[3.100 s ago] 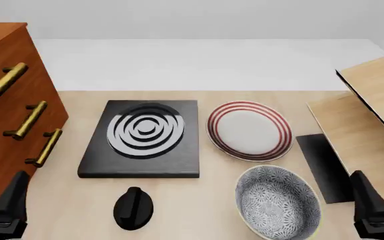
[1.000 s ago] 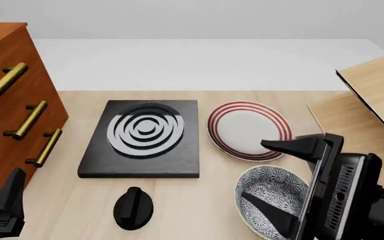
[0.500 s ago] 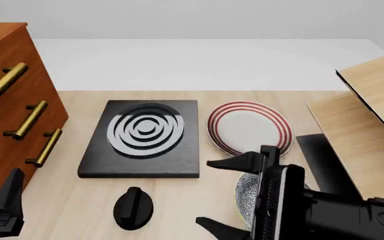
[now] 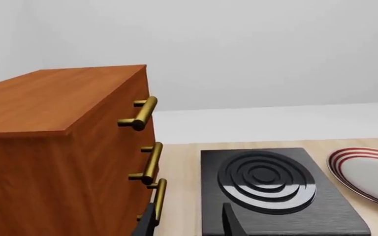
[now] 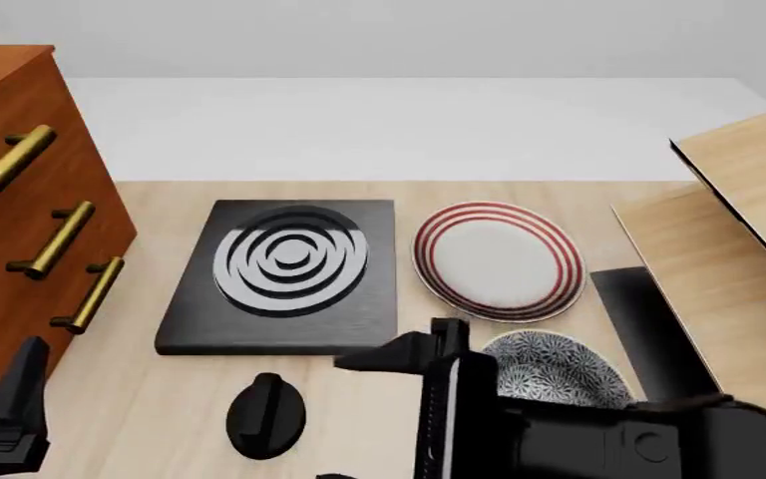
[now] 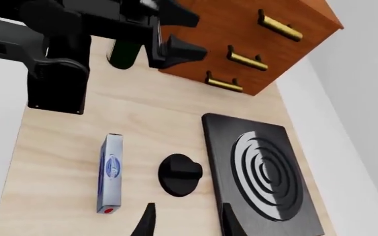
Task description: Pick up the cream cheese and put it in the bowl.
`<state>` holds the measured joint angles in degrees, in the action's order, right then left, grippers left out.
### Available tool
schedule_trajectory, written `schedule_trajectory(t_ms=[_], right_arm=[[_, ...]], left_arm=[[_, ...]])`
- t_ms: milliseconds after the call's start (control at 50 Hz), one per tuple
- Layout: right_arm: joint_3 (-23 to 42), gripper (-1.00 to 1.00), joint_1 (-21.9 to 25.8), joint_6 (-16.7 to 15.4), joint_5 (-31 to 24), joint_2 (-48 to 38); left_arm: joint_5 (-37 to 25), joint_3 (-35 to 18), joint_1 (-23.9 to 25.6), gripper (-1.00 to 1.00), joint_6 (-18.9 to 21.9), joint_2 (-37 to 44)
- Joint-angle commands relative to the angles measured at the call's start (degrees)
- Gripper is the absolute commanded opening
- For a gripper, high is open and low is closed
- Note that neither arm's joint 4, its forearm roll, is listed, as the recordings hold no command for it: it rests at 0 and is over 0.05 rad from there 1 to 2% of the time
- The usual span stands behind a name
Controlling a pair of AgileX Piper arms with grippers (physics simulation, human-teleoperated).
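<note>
The right gripper (image 6: 185, 221), jaws open, is nearing the cream cheese (image 6: 111, 173); it should straddle the box's narrow sides.

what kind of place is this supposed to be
Most likely a simulated kitchen counter. A black stove burner plate with a separate knob sits on a pale wooden table, beside a red-ringed plate and a patterned bowl, with a wooden drawer cabinet at the left.
</note>
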<state>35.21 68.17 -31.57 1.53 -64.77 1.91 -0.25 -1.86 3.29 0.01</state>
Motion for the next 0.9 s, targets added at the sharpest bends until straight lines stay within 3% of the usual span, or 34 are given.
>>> schedule_trajectory(t_ms=[20, 600, 740, 900], right_arm=[[0.51, 1.00, 1.71, 1.57, 3.45, -6.53], [4.92, 1.00, 9.01, 9.09, 8.69, -19.04], [5.87, 1.00, 9.82, 9.69, 9.71, -21.17], [7.44, 1.00, 10.99, 13.26, 10.97, -24.56]], left_arm=[[0.25, 0.14, -0.04, 1.00, -0.42, 0.00], [0.47, 0.23, -2.62, 1.00, -0.20, 0.00], [0.54, 0.24, -2.59, 1.00, -0.45, 0.00], [0.47, 0.19, -2.52, 1.00, -0.69, 0.00]])
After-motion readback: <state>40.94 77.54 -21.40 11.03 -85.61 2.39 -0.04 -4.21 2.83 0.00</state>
